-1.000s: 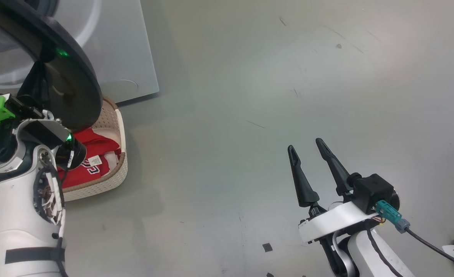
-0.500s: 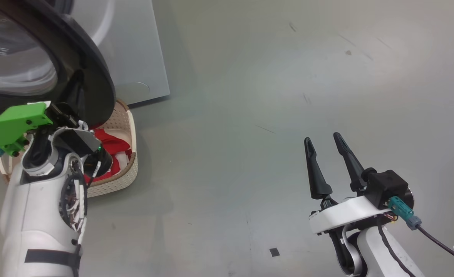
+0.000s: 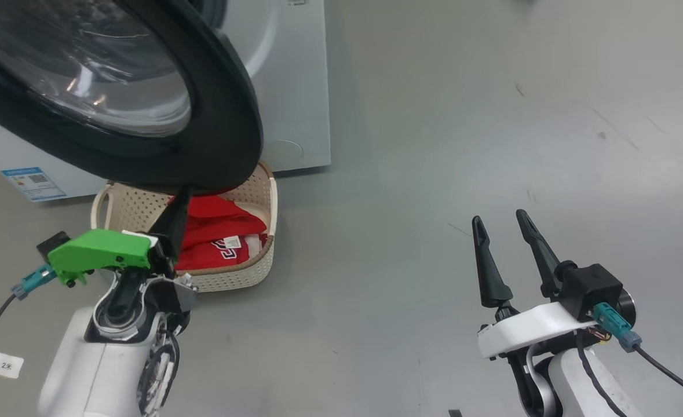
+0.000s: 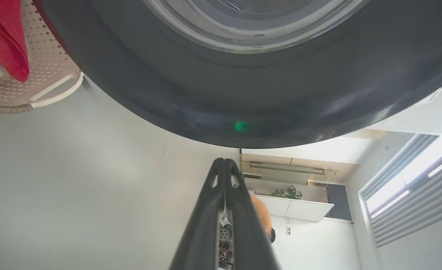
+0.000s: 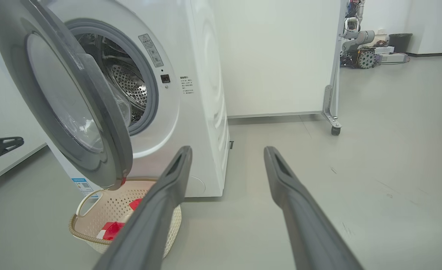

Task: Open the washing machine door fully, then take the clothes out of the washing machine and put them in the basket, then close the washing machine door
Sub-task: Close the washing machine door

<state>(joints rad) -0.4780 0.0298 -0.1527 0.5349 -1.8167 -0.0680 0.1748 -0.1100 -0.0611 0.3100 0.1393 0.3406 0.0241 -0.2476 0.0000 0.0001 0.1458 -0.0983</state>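
Left pincer [image 4: 223, 162] pinched closed near door [image 3: 225, 116]; clothes [image 3: 214, 223] in basket [image 3: 263, 194]

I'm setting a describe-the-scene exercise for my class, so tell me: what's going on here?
A robot is emptying a washer. The red clothes lie in the basket, which sits on the floor below the open door. The left claw, shut, points at the door's lower rim, probably to push it closed. The right claw hangs open and empty over the floor.
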